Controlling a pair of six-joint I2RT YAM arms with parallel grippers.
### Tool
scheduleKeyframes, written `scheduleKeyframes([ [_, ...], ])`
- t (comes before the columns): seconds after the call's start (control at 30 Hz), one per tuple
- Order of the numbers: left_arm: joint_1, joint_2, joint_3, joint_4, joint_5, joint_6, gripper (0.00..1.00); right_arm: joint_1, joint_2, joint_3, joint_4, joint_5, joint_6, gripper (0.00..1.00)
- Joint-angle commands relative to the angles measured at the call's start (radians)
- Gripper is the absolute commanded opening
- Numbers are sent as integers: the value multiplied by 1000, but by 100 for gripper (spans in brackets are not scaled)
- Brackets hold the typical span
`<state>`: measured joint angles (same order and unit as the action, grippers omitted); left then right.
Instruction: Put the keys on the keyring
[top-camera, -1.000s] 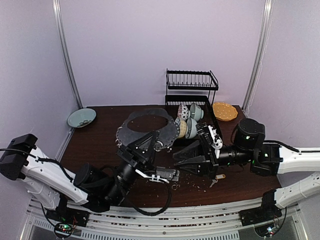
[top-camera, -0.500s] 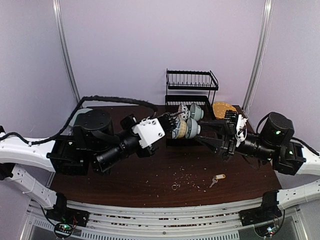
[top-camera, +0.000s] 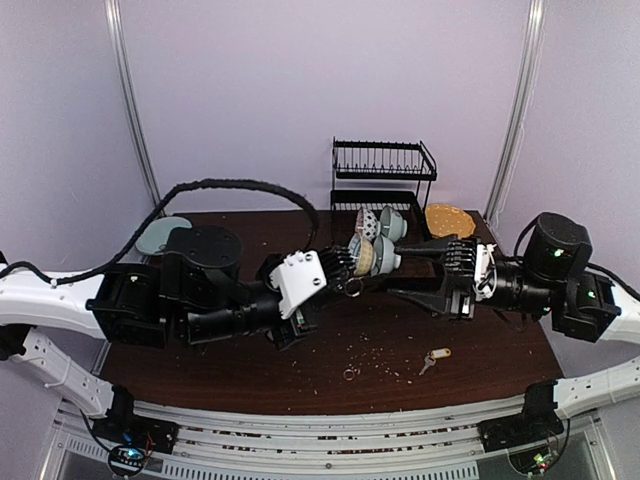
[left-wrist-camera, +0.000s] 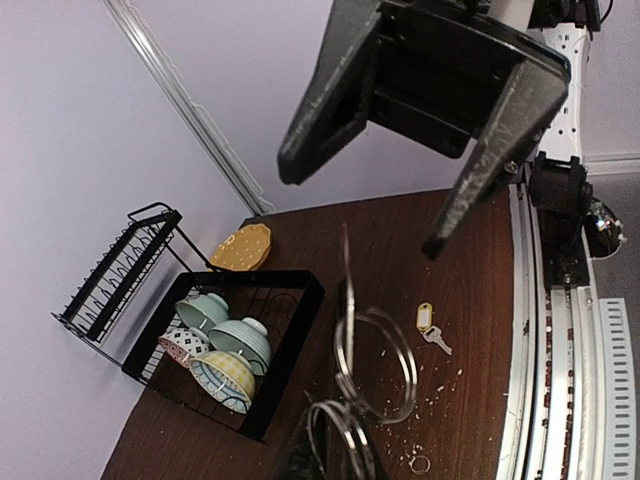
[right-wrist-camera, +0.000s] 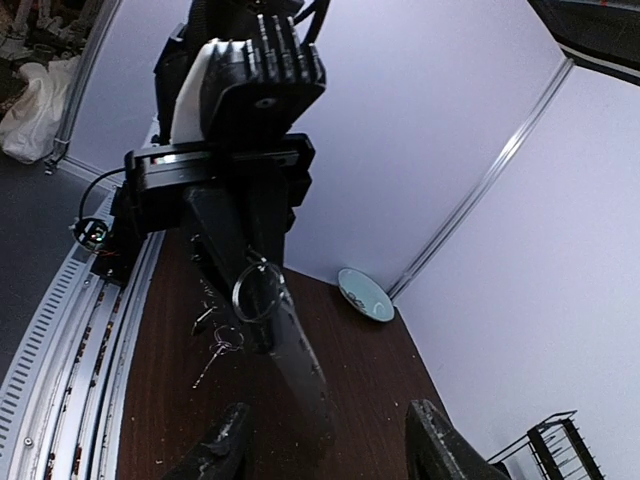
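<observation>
**Keyring gripped in the air, keys flat on the counter**

**Top view.** My left claw (top-camera: 345, 266) is raised above the counter (top-camera: 480, 372) and clamped on the keyring (top-camera: 352, 288). Its hoop is edge-on here and hard to trace, and one small ring hangs below the fingers. My right claw (top-camera: 396, 271) faces it with jaws spread wide, gripping nothing. The keys (top-camera: 434, 357), a silver key with a yellow tag, lie flat near the front right, well apart from both claws. A tiny loose ring (top-camera: 349, 374) lies to their left among crumbs (top-camera: 385, 348). Behind the claws stands a black dish rack (top-camera: 384, 165). Its lower tray holds bowls (top-camera: 378, 240) set on edge, partly covered by my left claw. A yellow plate (top-camera: 448, 222) lies beside the rack. A teal dish (top-camera: 158, 236) at the far left is half hidden by my left arm.

**Left wrist view.** The keyring (left-wrist-camera: 345, 300) runs up the middle as a thin line, with wire rings dangling low. My own fingers are cut off at the bottom edge. The right claw's two fingers fill the top, wide apart. Beyond lie the keys (left-wrist-camera: 429, 325) and the loose ring (left-wrist-camera: 420, 462). Four bowls sit in the rack tray.

**Right wrist view.** The left claw (right-wrist-camera: 258, 300) pinches the keyring (right-wrist-camera: 298, 375), seen as a dark blade. Small items on the counter are too small to name.
</observation>
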<state>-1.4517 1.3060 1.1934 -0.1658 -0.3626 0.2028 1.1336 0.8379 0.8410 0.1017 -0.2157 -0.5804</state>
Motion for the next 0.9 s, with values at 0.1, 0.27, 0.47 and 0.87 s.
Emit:
scheduleKeyframes([
  [0.1, 8, -62, -31, 90, 56, -28, 0, -5, 97, 153, -264, -154, 17, 54],
  [0.27, 8, -62, -43, 94, 114, -20, 0, -4, 147, 172, -233, -129, 52, 44],
  [0.47, 8, -63, -66, 92, 164, 14, 0, -5, 115, 125, -188, -171, 75, 27],
  [0.87, 8, -46, -64, 120, 258, 34, 0, -4, 156, 133, -201, -209, 115, 19],
])
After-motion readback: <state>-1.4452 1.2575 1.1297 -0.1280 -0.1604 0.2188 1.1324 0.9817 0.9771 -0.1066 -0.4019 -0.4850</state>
